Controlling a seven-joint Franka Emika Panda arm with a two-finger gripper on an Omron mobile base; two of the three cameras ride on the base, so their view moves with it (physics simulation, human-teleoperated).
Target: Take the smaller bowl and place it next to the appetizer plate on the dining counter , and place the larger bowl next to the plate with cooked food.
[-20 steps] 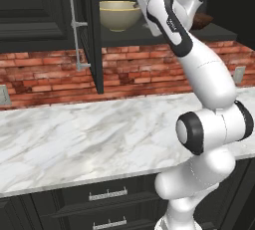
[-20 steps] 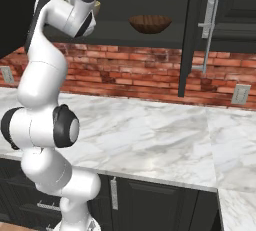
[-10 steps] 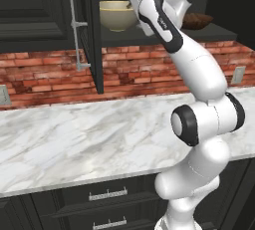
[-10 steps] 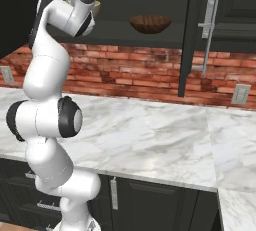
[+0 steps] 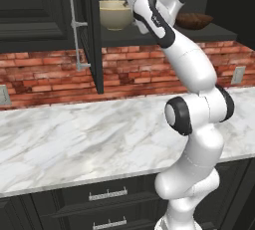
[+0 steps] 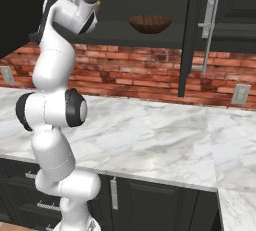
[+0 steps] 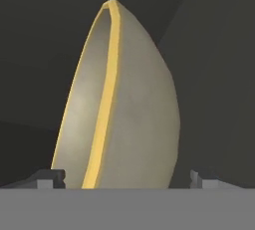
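Beige ceramic bowl (image 7: 124,104) on the cabinet shelf (image 5: 164,34) looks rigid, smooth, likely slippery and breakable; fingers (image 7: 52,176) stand wide open, empty, straddling its yellow rim (image 7: 107,84), the sensible pinch point.

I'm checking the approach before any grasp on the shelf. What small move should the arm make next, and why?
Probably ease the open gripper a little further forward, then close. In the hand view the larger bowl sits between the two fingertips, its yellow rim nearer the left fingertip, with the jaws wide and the hand against it. The left base view shows the hand right beside that bowl on the cabinet shelf.
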